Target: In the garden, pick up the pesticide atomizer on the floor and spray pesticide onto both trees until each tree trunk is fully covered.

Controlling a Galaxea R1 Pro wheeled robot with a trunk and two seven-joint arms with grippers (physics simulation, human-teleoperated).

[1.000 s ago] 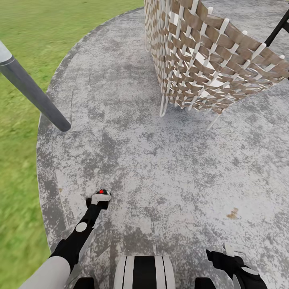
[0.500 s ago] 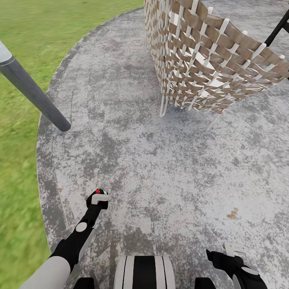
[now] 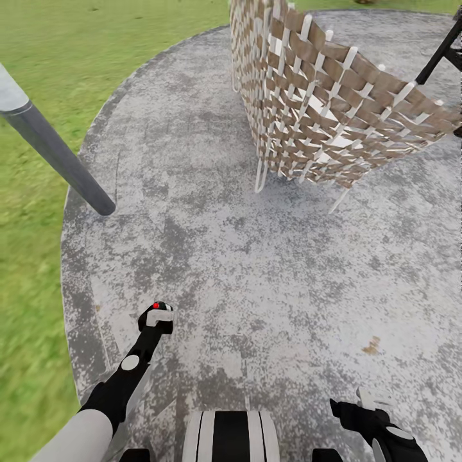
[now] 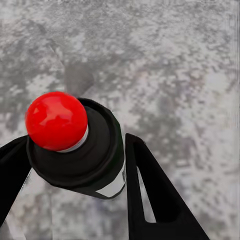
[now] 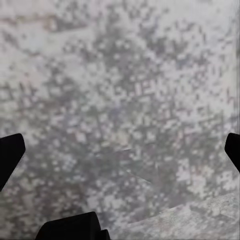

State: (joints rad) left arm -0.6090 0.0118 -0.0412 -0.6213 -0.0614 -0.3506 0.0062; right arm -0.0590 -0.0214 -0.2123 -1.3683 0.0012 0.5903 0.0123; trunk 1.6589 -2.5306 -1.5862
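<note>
My left gripper [image 3: 156, 317] is shut on the pesticide atomizer [image 3: 155, 307], a black can with a round red top, held low over the grey stone patio [image 3: 256, 256]. In the left wrist view the atomizer [image 4: 80, 150] sits between the two black fingers [image 4: 150, 195]. My right gripper [image 3: 367, 405] hangs at the lower right; in the right wrist view it [image 5: 120, 150] is open, with bare stone between the fingers. The garden lawn [image 3: 38, 83] lies to the left. The trees and their trunks are out of view.
A woven brown-and-white wicker chair [image 3: 321, 102] stands ahead on the right of the patio. A slanted grey pole [image 3: 61, 160] meets the patio's left edge. A black leg [image 3: 441, 54] shows at the top right. Grass borders the round patio's left rim.
The whole picture has shifted a little, so the camera has moved. My left gripper with the atomizer has drifted slightly left. The right arm looks unchanged.
</note>
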